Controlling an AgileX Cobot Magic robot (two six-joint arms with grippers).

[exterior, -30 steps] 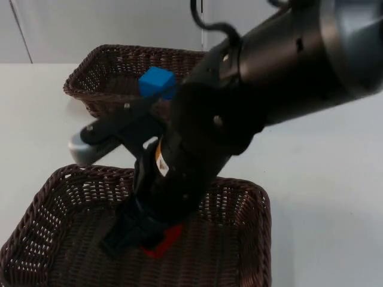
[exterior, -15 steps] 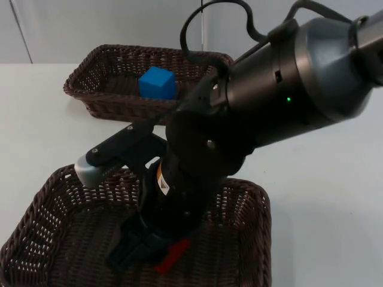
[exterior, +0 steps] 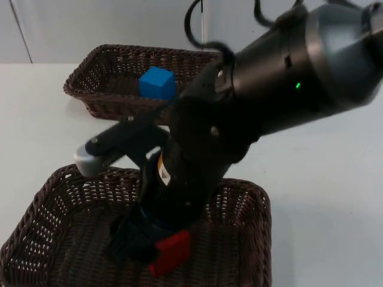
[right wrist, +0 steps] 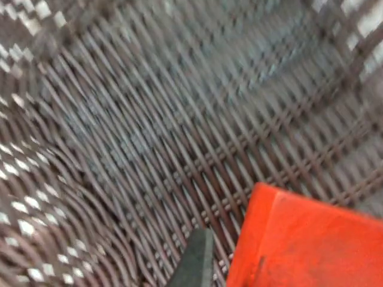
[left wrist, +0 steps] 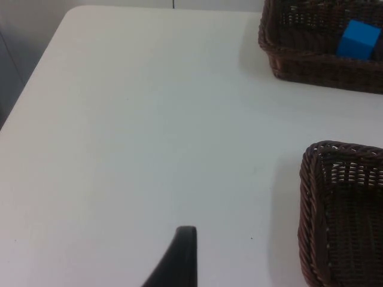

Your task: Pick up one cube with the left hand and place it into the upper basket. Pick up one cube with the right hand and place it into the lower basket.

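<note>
While half a second ago the red cube (exterior: pixel 171 253) showed edge-on, it now sits broader beside the right gripper (exterior: pixel 134 242) inside the lower basket (exterior: pixel 252 197); its fingers' spread is hidden. The blue cube (exterior: pixel 157 83) lies in the upper basket (exterior: pixel 84 72). The left gripper (left wrist: pixel 178 260) waits over the table (left wrist: pixel 131 131), its fingers' state unclear.

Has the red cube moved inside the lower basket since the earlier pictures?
Yes. The red cube now shows more fully, nearer the lower basket's right wall, beside the right hand.

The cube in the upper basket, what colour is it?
Blue. The cube lies in the upper basket; the top view shows it best.
</note>
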